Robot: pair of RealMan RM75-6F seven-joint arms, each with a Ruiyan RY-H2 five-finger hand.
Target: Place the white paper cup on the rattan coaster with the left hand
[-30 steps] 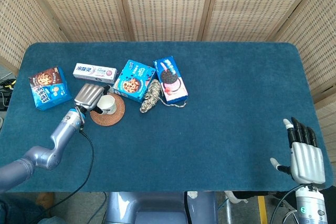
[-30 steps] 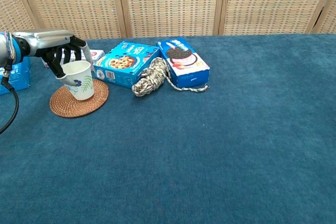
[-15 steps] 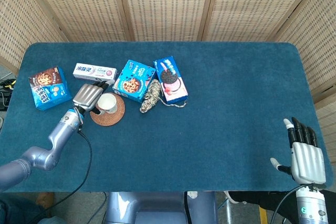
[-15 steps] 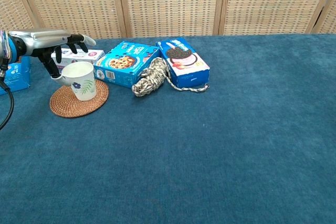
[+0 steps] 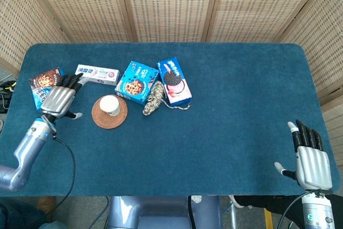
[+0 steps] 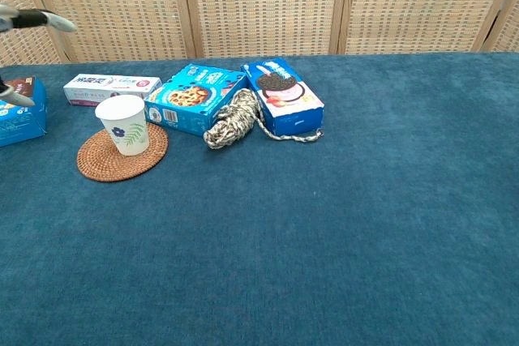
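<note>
The white paper cup (image 5: 110, 105) (image 6: 125, 124), printed with a blue flower and green leaves, stands upright on the round rattan coaster (image 5: 102, 119) (image 6: 107, 163). My left hand (image 5: 59, 98) hovers to the left of the coaster, open with fingers spread, holding nothing and clear of the cup. In the chest view only its fingertips (image 6: 36, 19) show at the top left edge. My right hand (image 5: 310, 155) hovers open at the table's front right edge, far from the cup.
A toothpaste box (image 5: 96, 73) lies behind the coaster. A blue cookie box (image 5: 135, 82), a ball of twine (image 5: 154, 98) and an Oreo box (image 5: 174, 81) sit to its right. Another cookie box (image 5: 47, 90) lies at the far left, under my left hand.
My left hand let go of the cup, opened and drew back to the left. The cup now stands upright by itself on the coaster. The right hand stayed put.
</note>
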